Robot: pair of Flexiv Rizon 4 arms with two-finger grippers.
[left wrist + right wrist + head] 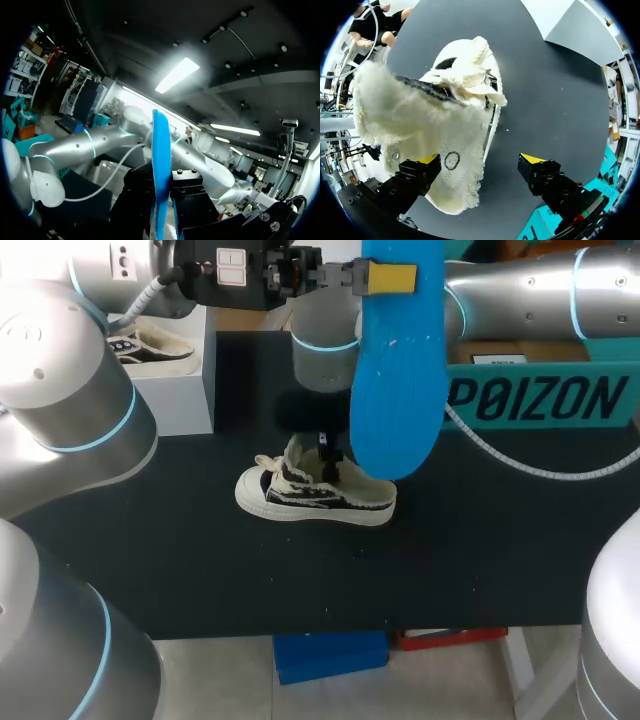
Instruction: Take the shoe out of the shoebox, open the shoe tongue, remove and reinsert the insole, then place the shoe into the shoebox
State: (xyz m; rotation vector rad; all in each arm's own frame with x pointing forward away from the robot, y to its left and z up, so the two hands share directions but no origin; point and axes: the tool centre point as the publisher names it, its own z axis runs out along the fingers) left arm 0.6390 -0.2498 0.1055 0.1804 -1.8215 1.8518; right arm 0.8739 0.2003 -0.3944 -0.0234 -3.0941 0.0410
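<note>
Head view: the pale shoe (315,495) with dark side markings lies on its sole near the middle of the black tabletop (500,540), toe toward the left edge. The right gripper (325,445) hangs just over its opening; in the right wrist view its fingers are spread wide, one (422,162) against the shoe's fuzzy tongue, the other (535,160) over bare tabletop. The blue insole (395,390) hangs upright above the shoe, clamped partway along its length by the left gripper (385,278). A white box (175,390) sits at the back left, a teal box (540,395) at the back right
</note>
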